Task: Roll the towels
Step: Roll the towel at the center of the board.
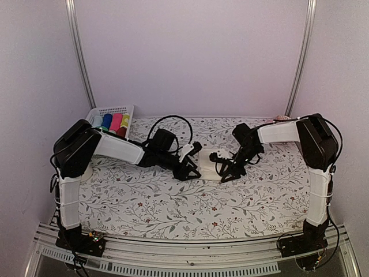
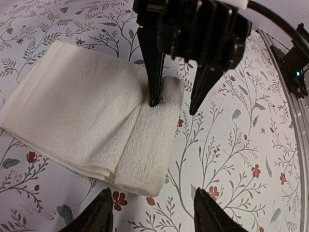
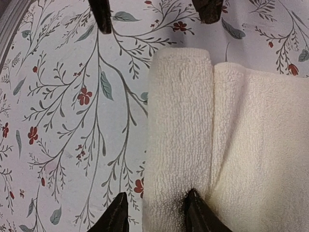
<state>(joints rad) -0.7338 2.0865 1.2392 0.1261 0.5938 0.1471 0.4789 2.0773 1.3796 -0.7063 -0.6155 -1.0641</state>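
So the cream-white terry towel (image 2: 82,111) is lying on the floral-print tablecloth (image 2: 231,145), roughly mid-table, right between the two arms. One edge of it is sitting folded over into a narrow strip, so there's a clear crease running across the cloth next to it.

The right gripper (image 2: 173,107) is standing over one end of that strip with its fingers pointing down at a slant. Its jaws are sitting partway apart and straddling the strip. One fingertip is pressing into the crease, and the other is resting just off the towel's outer edge, with a sliver of tablecloth showing in between. As far as I can see it isn't actually pinching anything, just bracketing the fold.

The left gripper (image 2: 152,192) is facing it from the other end of the strip, hovering just past the towel's corner. Its fingers are spread wider than the strip and they're holding nothing.

From overhead, a white plastic basket (image 1: 112,109) is sitting at the far left corner of the table with some coloured rolls (image 1: 117,122) standing in it, well apart from the towel.
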